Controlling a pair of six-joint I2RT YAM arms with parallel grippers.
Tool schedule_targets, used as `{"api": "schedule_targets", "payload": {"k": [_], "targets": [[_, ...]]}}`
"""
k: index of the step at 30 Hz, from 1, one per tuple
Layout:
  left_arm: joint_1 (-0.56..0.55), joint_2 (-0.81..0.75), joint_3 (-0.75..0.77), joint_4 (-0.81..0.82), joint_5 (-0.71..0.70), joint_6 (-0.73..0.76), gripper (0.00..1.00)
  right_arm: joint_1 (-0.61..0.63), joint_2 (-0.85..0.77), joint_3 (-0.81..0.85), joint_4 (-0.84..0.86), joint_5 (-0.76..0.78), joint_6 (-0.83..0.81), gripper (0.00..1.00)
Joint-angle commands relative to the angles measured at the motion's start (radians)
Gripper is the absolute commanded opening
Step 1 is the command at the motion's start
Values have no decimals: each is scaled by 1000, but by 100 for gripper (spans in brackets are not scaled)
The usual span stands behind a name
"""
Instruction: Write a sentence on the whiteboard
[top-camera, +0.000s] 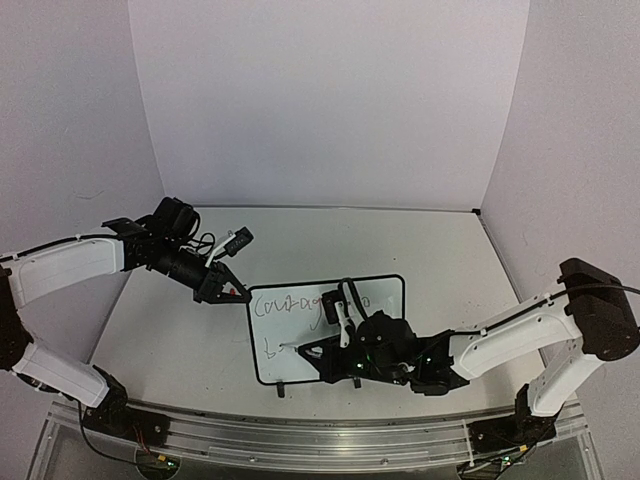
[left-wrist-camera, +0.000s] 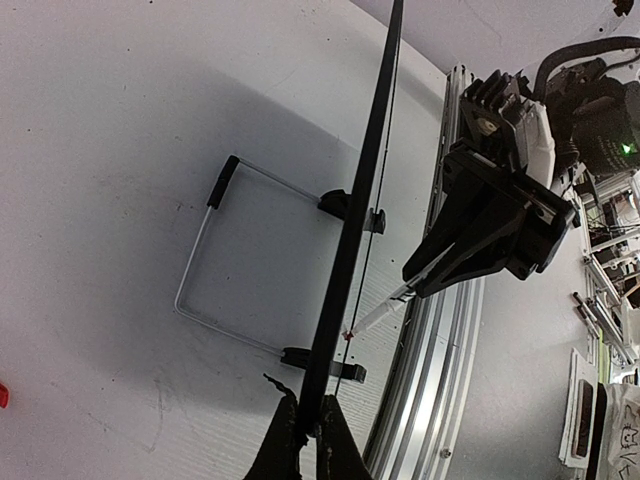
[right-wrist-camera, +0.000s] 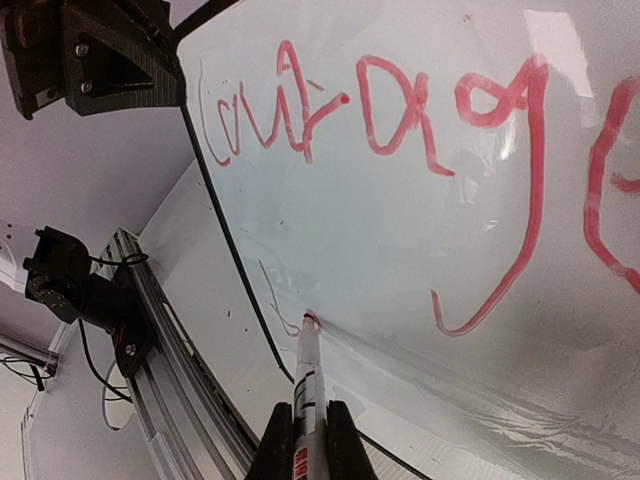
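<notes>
Whiteboard (top-camera: 292, 328): edge pinched between left gripper (left-wrist-camera: 312, 425) jaws
Marker (right-wrist-camera: 306, 365): pinched between right gripper (right-wrist-camera: 311, 425) jaws
Tip: touching board under red sentence (right-wrist-camera: 400, 115)

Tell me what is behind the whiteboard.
In the left wrist view, a thin wire stand sits behind the whiteboard, joined to it by two black clips, over the table. From above, the board itself covers the stand.
</notes>
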Motion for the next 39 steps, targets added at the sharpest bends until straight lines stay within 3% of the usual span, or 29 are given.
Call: {"api": "schedule_targets", "payload": {"k": [1,14,30,39], "targets": [[-16,20,12,-17,-61,12,0,-4,15,2,-17,-10,19,0],[-17,26,13,-15,-57,12,0,-4,14,11,-68,-30,30,0],[-17,27,13,-16,-60,12,0,-4,-165,-102,-10,31,8,0],[-17,31,12,-16,-60,12,0,-4,-136,-106,-19,76,23,0]]}}
